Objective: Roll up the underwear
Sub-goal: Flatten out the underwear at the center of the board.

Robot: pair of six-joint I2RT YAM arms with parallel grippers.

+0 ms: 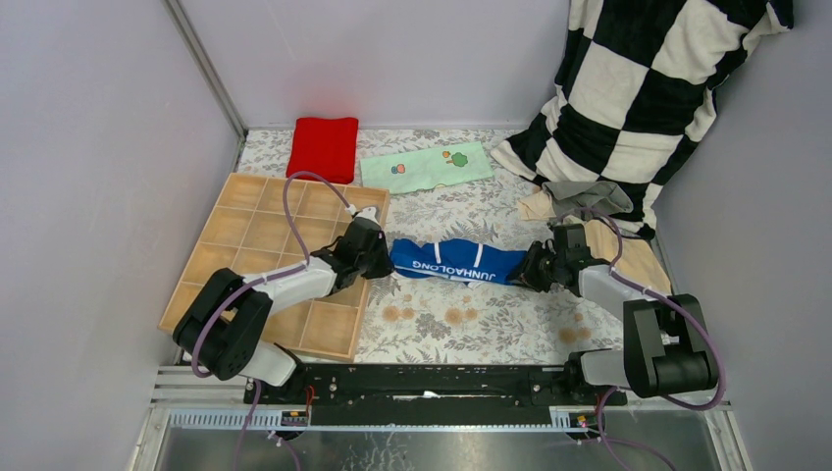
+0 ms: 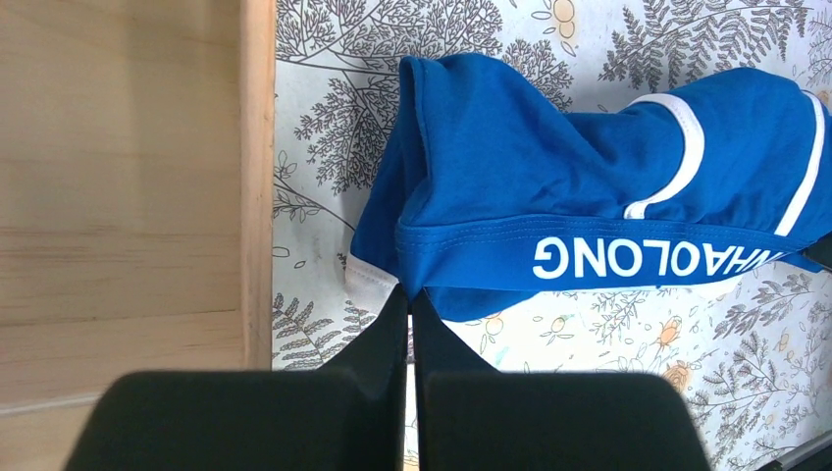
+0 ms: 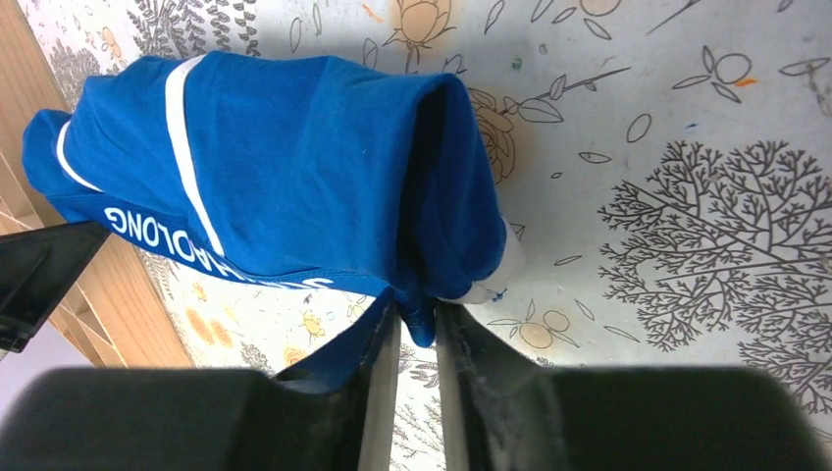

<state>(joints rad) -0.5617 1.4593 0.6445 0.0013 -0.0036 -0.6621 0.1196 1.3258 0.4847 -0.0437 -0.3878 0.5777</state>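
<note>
Blue briefs (image 1: 456,263) with white stripes lie stretched on the flowered tablecloth (image 1: 471,324), their long axis running left to right between the two arms, just right of the wooden tray (image 1: 257,231). The left gripper (image 2: 410,291) is closed tight with its tips at the left end of the waistband, though I cannot tell whether it pinches cloth. The right gripper (image 3: 417,312) is nearly closed, with blue fabric caught between its jaws at the right end. Neither arm is nearer, so rolling would likely run along that length.
</note>
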